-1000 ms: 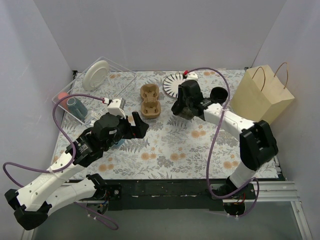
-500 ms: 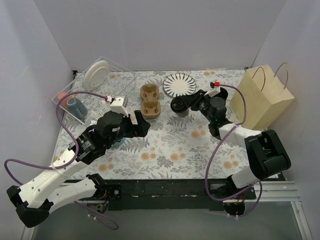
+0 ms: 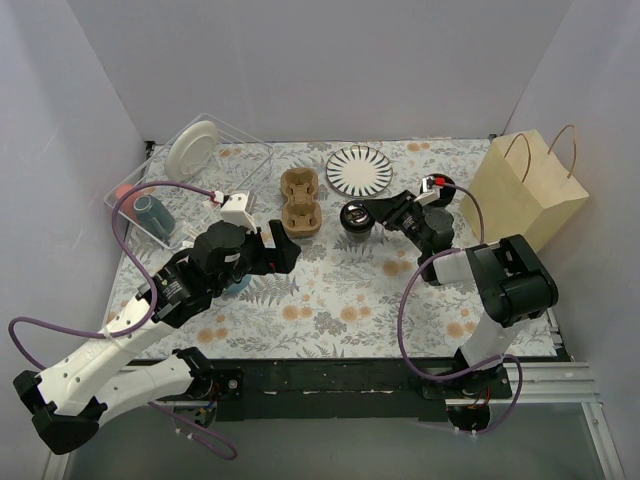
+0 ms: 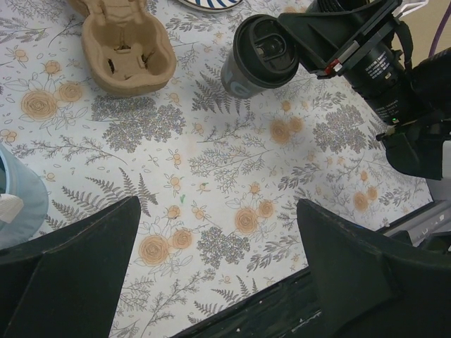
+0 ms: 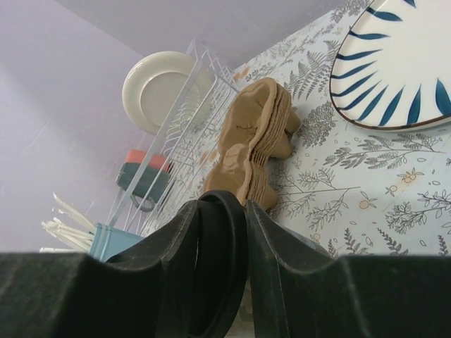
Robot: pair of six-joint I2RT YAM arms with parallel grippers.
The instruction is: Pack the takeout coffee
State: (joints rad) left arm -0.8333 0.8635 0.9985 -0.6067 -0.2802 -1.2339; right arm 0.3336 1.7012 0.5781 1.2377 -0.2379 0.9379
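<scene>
One takeout coffee cup point(image 3: 355, 222), dark with a round black lid point(image 4: 261, 60), stands right of the brown cardboard carrier point(image 3: 299, 200). My right gripper point(image 3: 362, 212) is shut on its lid rim, and the lid point(image 5: 218, 267) fills the gap between the black fingers point(image 5: 282, 267). The right wrist lies low and reaches in from the right. A second dark cup point(image 3: 446, 186) peeks out behind that wrist. My left gripper point(image 3: 285, 250) hovers open over the tablecloth left of the held cup, with nothing between its fingers point(image 4: 84, 260).
A light-blue cup point(image 4: 17, 204) sits under my left arm. A striped plate point(image 3: 358, 168) lies right of the carrier point(image 4: 127, 49). A wire dish rack point(image 3: 190, 175) with a white plate stands at the back left. A paper bag point(image 3: 525, 190) stands at the right.
My right wrist has swung down and to the right, from above the cup to low beside it, still gripping the cup. The left arm has hardly moved.
</scene>
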